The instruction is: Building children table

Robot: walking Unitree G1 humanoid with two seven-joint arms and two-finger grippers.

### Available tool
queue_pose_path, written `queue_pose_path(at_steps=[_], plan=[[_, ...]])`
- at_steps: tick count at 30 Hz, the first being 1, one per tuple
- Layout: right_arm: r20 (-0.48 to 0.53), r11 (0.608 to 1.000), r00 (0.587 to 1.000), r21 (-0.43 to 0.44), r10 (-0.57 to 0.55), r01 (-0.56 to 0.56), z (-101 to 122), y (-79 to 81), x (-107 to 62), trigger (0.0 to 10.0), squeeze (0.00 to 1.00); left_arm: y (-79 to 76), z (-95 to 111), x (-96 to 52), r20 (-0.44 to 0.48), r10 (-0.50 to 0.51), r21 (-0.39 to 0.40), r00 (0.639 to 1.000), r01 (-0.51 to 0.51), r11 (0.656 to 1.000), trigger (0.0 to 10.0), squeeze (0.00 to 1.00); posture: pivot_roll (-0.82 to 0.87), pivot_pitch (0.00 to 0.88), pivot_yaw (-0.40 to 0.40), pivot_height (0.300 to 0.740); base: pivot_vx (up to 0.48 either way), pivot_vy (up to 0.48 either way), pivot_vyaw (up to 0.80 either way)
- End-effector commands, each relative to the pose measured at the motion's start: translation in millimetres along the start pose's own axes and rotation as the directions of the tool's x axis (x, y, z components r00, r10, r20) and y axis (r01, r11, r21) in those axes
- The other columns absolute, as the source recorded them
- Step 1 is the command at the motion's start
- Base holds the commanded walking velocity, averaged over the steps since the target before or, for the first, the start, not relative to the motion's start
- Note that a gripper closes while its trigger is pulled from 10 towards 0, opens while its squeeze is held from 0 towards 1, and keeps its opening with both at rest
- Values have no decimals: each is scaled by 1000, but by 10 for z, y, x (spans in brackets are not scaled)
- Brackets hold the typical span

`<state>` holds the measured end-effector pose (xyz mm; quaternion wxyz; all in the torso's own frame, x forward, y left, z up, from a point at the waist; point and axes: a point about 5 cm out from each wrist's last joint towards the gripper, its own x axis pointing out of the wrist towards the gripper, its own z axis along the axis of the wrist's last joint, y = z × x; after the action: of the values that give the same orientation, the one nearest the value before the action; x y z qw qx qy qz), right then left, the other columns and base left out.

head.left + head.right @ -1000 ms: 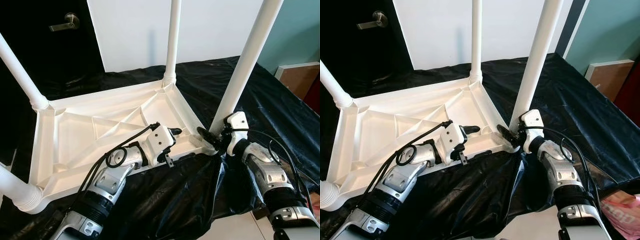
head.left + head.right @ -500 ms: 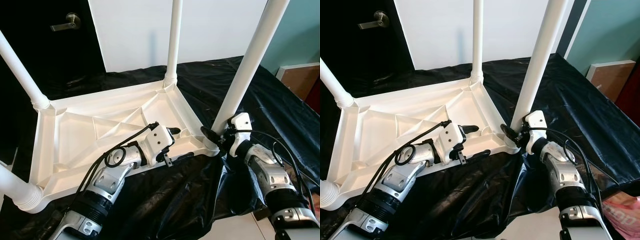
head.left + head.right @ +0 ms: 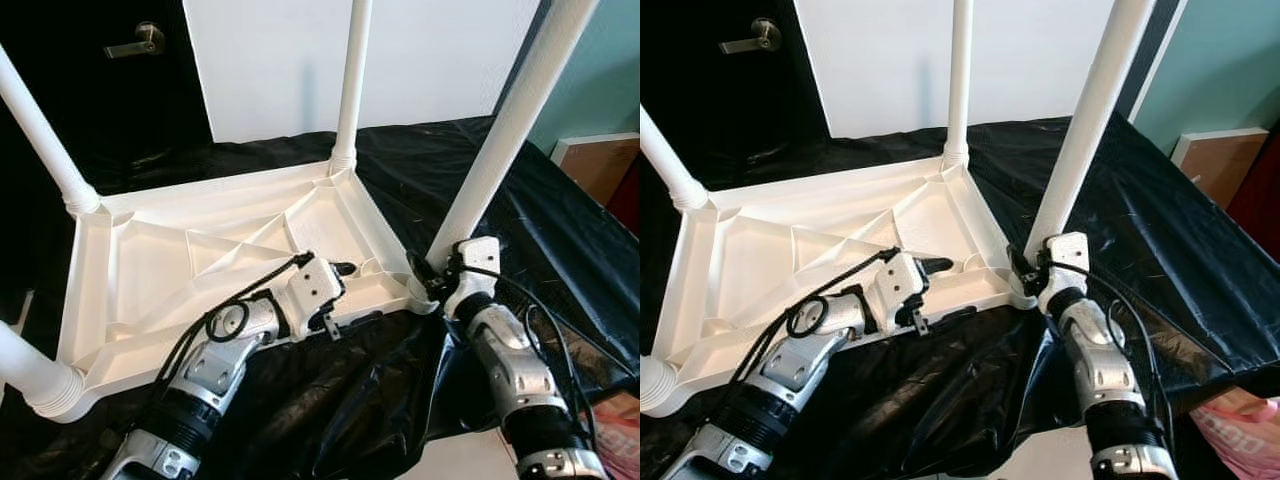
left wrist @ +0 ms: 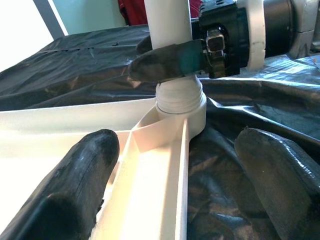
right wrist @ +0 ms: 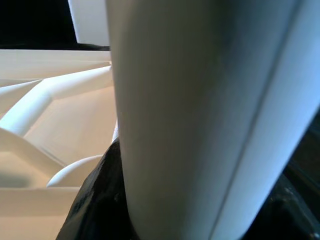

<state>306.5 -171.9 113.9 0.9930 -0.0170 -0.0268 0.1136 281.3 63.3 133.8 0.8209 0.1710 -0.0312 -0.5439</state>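
Observation:
A white plastic children's table [image 3: 200, 262] lies upside down on a black sheet, its legs pointing up. My right gripper [image 3: 432, 272] is shut on the near right leg [image 3: 500, 130] just above its threaded socket at the table's corner. In the right wrist view that leg [image 5: 200, 110] stands close between the black fingers [image 5: 95, 200]. My left gripper [image 3: 350, 295] is open and straddles the table's front rim [image 4: 165, 165]. One finger [image 4: 85, 185] lies inside the rim and the other outside, both pointing at the held leg's base [image 4: 180, 100].
Three more legs stand up at the far left [image 3: 40, 130], far middle [image 3: 350, 80] and near left [image 3: 30, 375] corners. The black sheet [image 3: 560, 230] drapes over the front edge. A dark door with a lever [image 3: 135, 40] and a white panel [image 3: 270, 60] stand behind. A brown box [image 3: 600, 160] sits at right.
My right forearm has swung in toward the near right leg and its fingers are still around the leg. The left gripper has barely moved. The view has shifted slightly.

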Motion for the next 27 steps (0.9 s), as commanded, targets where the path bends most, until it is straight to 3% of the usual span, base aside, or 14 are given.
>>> queue_pose_path(at_steps=[1,2,4,9,11,13,14,16,27], plan=[[-103,996,990,-6,-93,93,-199,-64,-97,10000,0,-5,6,-5,-5,12,10,1000,-12,1000,10000,0,23,23,-69,740,0,0,0],[-103,996,990,-6,-93,93,-199,-64,-97,10000,0,-5,6,-5,-5,12,10,1000,-12,1000,10000,0,23,23,-69,740,0,0,0],[-111,978,972,0,-209,210,-217,-47,-124,10000,0,-10,2,-3,-4,15,9,1000,-15,1000,10000,0,22,18,-70,740,0,0,0],[-117,955,949,10,-293,296,-227,-2,-139,10000,0,-15,0,2,-2,14,8,1000,-14,1000,10000,0,19,14,-67,740,0,0,0],[-123,934,930,44,-347,354,-233,112,-135,10000,0,-13,0,6,-2,12,9,1000,-12,1000,10000,0,15,9,-59,740,0,0,0],[-128,930,927,63,-353,363,-236,179,-132,10000,0,-14,1,5,-1,11,9,1000,-11,1000,10000,0,13,8,-54,740,0,0,0],[-126,944,946,107,-299,313,-230,332,-105,10000,0,-17,5,12,2,3,9,1000,-3,1000,10000,0,5,2,-46,740,0,0,0],[-120,949,952,112,-282,295,-219,368,-96,10000,0,-18,8,17,4,0,9,1000,0,1000,10000,0,4,1,-45,740,0,0,0],[-105,940,941,86,-321,330,-160,330,-74,10000,0,21,31,49,9,-9,23,1000,9,1000,10000,0,-5,0,-38,740,0,0,0]])
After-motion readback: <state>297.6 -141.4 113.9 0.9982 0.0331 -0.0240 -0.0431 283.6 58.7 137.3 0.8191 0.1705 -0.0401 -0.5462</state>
